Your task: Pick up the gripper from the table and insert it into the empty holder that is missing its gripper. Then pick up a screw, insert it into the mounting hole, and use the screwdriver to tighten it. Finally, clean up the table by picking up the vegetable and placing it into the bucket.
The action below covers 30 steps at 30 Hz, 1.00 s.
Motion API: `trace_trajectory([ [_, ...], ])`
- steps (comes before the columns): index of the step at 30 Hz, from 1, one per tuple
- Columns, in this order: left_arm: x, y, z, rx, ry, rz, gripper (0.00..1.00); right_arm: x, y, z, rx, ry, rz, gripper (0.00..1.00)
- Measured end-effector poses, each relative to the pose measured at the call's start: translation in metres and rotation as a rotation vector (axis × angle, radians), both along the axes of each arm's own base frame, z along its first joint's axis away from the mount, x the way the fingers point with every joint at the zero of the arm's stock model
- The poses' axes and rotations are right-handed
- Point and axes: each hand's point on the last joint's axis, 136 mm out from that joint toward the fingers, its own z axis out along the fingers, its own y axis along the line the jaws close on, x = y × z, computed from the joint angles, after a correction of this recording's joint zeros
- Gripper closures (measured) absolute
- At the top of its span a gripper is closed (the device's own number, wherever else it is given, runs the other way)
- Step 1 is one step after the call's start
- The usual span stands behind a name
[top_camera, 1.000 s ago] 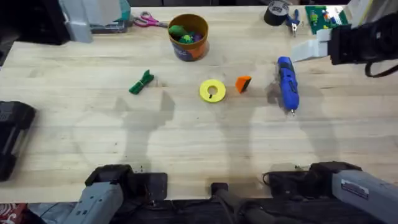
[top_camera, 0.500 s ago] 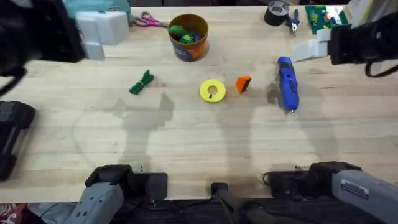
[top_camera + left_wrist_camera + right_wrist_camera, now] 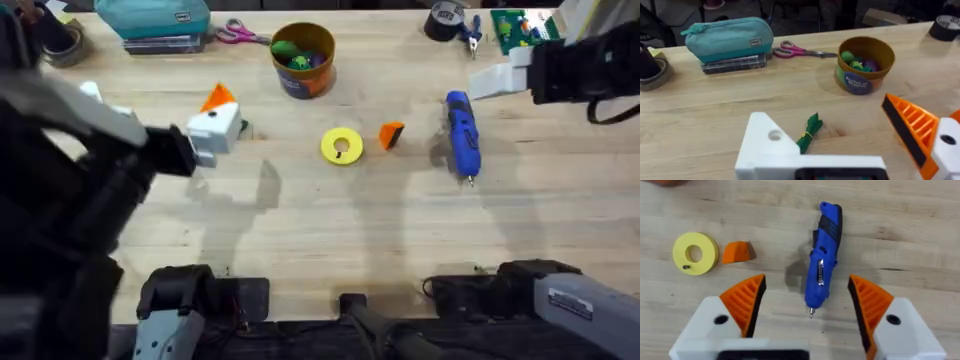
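The loose orange gripper (image 3: 391, 134) (image 3: 737, 252) lies on the table between a yellow disc (image 3: 342, 145) and the blue screwdriver (image 3: 462, 135) (image 3: 824, 260). My left gripper (image 3: 222, 112) (image 3: 830, 120) is open. It carries one orange finger (image 3: 910, 127) and a bare white holder (image 3: 767, 147) with an open mounting hole. It hovers over the green vegetable (image 3: 809, 134). The orange-brown bucket (image 3: 303, 60) (image 3: 865, 62) holds green and purple toys. My right gripper (image 3: 807, 282) stands open above the screwdriver, with nothing held.
A teal pouch (image 3: 155, 18), pink scissors (image 3: 238, 33), a black tape roll (image 3: 445, 18) and a green circuit board (image 3: 520, 25) line the far edge. A small dark piece sits on the yellow disc (image 3: 695, 253).
My left arm has swung in from the far left edge to over the vegetable, covering most of it in the overhead view. The right arm has not moved.
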Motion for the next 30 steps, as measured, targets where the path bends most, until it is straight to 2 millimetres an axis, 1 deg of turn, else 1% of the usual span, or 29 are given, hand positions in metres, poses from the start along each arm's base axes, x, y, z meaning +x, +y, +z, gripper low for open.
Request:
trace_trajectory([
  [8,-0.006,-0.004,-0.009,0.007,-0.151,-0.020,0.015,0.000,0.000,0.000,0.000,0.000,0.000,0.006],
  [14,-0.003,-0.006,-0.016,0.013,-0.254,-0.036,0.015,0.000,0.000,0.000,0.000,0.000,0.000,0.006],
  [19,0.001,-0.007,-0.015,0.023,-0.363,-0.040,0.015,0.000,0.000,0.000,0.000,0.000,0.000,0.006],
  [20,0.002,-0.007,-0.015,0.027,-0.411,-0.043,0.015,0.000,0.000,0.000,0.000,0.000,0.000,0.006],
  [26,0.000,-0.015,-0.023,0.025,-0.435,-0.089,0.015,0.000,0.000,0.000,0.000,0.000,0.000,0.007],
  [30,-0.005,-0.026,-0.024,0.024,-0.457,-0.152,0.015,0.000,0.000,0.000,0.000,0.000,0.000,0.006],
])
